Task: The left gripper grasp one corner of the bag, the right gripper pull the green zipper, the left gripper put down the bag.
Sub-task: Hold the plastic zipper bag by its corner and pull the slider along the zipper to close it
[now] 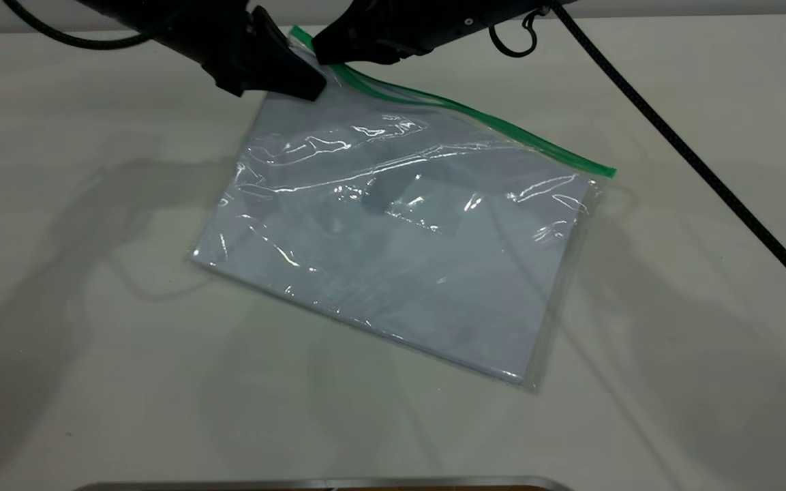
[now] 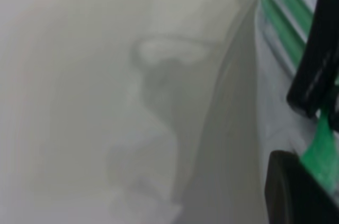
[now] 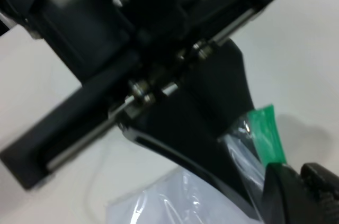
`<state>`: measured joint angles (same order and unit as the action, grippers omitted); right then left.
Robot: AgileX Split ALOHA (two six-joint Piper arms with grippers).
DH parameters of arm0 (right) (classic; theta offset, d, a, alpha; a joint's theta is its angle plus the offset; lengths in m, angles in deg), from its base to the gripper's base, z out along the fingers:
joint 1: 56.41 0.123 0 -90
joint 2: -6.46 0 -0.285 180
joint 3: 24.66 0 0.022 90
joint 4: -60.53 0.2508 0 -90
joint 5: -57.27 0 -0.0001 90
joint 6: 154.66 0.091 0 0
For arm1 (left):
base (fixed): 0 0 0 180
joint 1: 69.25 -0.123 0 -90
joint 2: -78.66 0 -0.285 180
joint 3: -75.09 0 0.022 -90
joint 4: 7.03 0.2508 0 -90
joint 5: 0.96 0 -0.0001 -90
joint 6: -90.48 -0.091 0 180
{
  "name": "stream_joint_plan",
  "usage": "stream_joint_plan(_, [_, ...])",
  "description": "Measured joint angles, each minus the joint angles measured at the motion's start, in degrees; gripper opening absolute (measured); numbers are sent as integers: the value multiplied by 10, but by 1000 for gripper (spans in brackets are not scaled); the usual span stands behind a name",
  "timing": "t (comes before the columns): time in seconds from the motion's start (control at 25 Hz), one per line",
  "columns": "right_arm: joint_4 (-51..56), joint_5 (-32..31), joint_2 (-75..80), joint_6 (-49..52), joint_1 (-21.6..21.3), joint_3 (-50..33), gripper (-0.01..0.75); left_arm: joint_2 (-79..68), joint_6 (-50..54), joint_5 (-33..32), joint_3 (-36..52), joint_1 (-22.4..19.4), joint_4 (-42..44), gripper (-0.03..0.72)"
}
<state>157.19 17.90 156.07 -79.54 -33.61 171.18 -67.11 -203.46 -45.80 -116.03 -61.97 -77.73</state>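
We take this for a robotics lab bench: a plain pale table [image 1: 93, 307] lit hard from above, 2 black robot arms reaching in from the far edge, a braided black cable [image 1: 692, 157] trailing across it, and a metal-edged fixture [image 1: 324, 484] at the near rim.
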Motion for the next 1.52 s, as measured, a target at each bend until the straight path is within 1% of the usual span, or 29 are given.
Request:
stream_joint_plan(0.24, [9,-10,-2,-1,-4,4,34,-2,-30,-55,0,-34,-47,55])
stream_joint_plan(0.56, [11,5,-2,-6,-6,4,34,-2,-43,-62,0,-39,-59,55])
stream_joint_plan(0.8, [-24,27,-3,-7,-8,4,34,-2,-43,-78,0,-51,-65,55])
stream_joint_plan(1.12, [-55,49,4,-7,-43,5,35,-2,-44,-103,0,-80,-80,55])
stream_joint_plan(1.52, [-69,59,30,-8,-86,4,37,-2,-46,-104,0,-83,-85,55])
